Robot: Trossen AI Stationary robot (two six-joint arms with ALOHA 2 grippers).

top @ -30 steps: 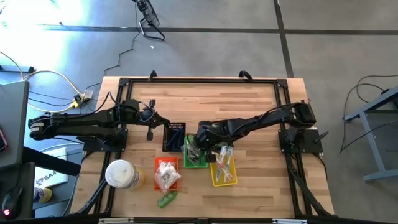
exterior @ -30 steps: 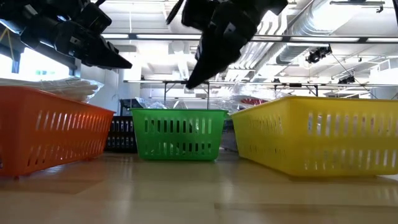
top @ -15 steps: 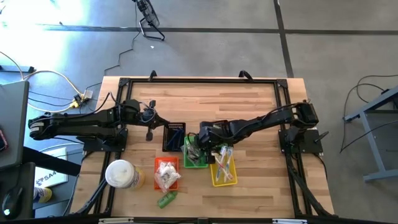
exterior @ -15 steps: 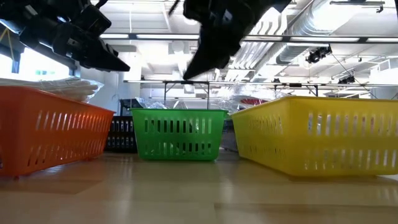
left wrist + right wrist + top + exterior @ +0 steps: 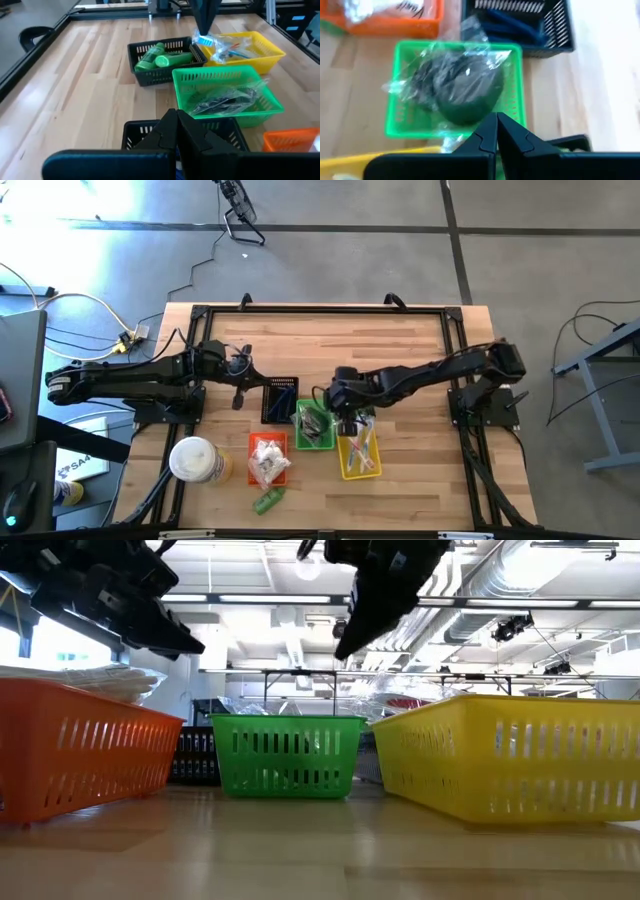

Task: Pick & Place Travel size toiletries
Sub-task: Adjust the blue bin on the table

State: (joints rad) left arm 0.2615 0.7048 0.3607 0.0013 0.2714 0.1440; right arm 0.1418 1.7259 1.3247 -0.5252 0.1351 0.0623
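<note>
Toiletries lie sorted in small baskets at mid-table. Clear-wrapped dark pieces (image 5: 452,82) fill the green basket (image 5: 315,428). White wrapped pieces (image 5: 268,458) lie in the orange basket, wrapped sticks (image 5: 358,442) in the yellow basket (image 5: 250,50), and green tubes (image 5: 162,56) in a black basket. One green tube (image 5: 268,501) lies on its side on the table near the front edge. My right gripper (image 5: 346,420) hangs shut over the gap between the green and yellow baskets, holding nothing. My left gripper (image 5: 238,398) waits shut, left of the near black basket (image 5: 280,400).
A large round white-and-yellow container (image 5: 197,462) stands at the front left. The near black basket holds blue sticks (image 5: 512,25). A black frame rims the table (image 5: 320,310). Bare wood shows at the far half and at the front right.
My right gripper has risen and gone toward the table's right edge, from over the green basket to the yellow basket's rim. It has stayed shut and carries nothing.
</note>
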